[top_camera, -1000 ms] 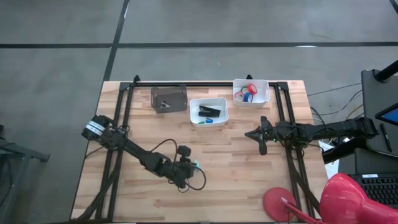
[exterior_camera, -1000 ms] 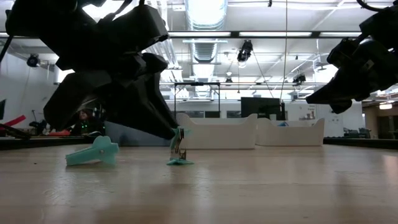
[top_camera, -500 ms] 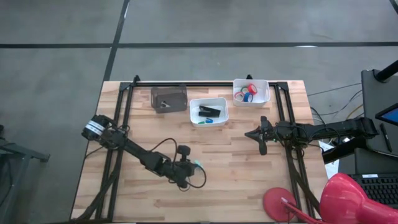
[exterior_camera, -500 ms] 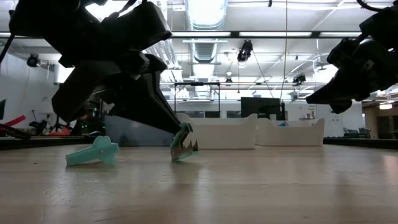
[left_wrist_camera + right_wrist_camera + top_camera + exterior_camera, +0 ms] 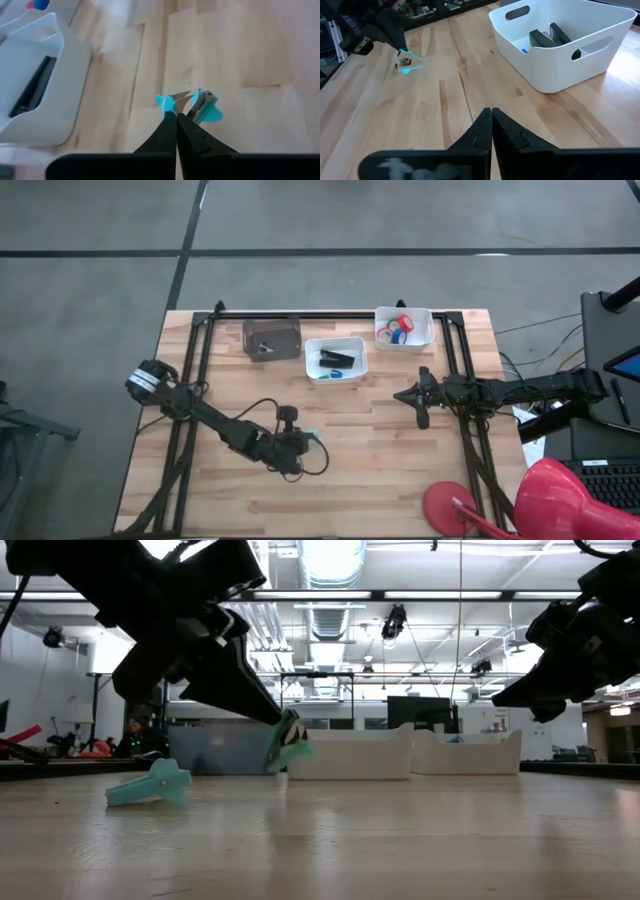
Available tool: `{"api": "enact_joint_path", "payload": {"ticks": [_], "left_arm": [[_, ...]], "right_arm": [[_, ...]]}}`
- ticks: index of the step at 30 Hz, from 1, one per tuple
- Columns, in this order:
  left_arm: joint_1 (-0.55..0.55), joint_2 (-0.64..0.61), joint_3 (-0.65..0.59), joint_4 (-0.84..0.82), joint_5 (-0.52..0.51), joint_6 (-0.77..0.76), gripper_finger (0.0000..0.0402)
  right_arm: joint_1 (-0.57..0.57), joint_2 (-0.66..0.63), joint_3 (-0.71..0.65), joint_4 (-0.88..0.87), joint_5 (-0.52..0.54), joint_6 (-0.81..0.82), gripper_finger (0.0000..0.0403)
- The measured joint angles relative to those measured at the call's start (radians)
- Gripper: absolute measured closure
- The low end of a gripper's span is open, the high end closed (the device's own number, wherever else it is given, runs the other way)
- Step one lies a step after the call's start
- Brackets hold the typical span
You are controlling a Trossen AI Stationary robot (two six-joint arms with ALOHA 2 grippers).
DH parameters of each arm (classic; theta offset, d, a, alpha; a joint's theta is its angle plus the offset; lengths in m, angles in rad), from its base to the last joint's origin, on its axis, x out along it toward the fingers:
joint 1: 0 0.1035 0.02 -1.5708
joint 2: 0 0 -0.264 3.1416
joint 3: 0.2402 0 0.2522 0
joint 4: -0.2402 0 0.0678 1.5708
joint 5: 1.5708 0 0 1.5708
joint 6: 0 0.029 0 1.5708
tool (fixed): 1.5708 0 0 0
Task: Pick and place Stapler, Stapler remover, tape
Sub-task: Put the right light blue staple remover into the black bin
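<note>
Holding a little teal staple remover (image 5: 288, 743), the left gripper (image 5: 305, 442) now has it up off the table. A second ago the remover stood on the wood, then it tipped, and now it hangs in the air with nothing under it in the low view. The left wrist view shows the two dark fingers (image 5: 170, 131) squeezed narrow on the teal remover. So the pick looks done, and the carry to a bin looks like the next step.

Another teal piece (image 5: 150, 784) lies flat on the table in the low view, near the lifted one. I cannot tell what it is.

Going right along the back of the table (image 5: 380, 480), there is a dark gray box (image 5: 271, 338) first. Next comes a white bin (image 5: 336, 375) with the black stapler (image 5: 338, 359) lying inside it. The stapler looks put away already. After that is a second white bin (image 5: 404, 340) with the tape (image 5: 396, 332) rolls in it, red and blue ones showing.

On the far right, the right gripper (image 5: 421, 412) waits above the table, well apart from the remover. Its fingers (image 5: 479, 131) are pressed together and hold nothing.

The arm should lift high enough to clear the bin wall, or the remover could get knocked loose.
</note>
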Motion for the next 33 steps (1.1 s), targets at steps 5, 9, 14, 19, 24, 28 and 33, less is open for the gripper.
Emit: {"api": "enact_joint_path", "payload": {"ticks": [5,9,14,19,24,28,33], "left_arm": [[0.0,-0.047,0.0,-0.085,-0.073,0.0,0.0401],[0.006,-0.09,0.0,-0.204,-0.191,-0.012,0.0401],[0.039,-0.141,-0.008,-0.3,-0.416,-0.061,0.0401],[0.114,-0.182,-0.012,-0.344,-0.483,-0.094,0.0401],[0.221,-0.211,-0.046,-0.353,-0.485,-0.084,0.0401],[0.327,-0.234,-0.069,-0.36,-0.485,-0.087,0.0401],[0.479,-0.255,-0.072,-0.357,-0.464,-0.074,0.0401]], "right_arm": [[0.0,0.0,0.0,0.0,0.0,0.0,0.0394],[0.0,0.0,0.0,0.0,0.0,0.0,0.0394],[0.0,0.0,0.0,0.0,0.0,0.0,0.0394],[0.0,0.0,0.0,0.0,0.0,0.0,0.0394],[0.0,0.0,0.0,0.0,0.0,0.0,0.0394],[0.0,0.0,0.0,0.0,0.0,0.0,0.0394],[0.0,0.0,0.0,0.0,0.0,0.0,0.0394]]}}
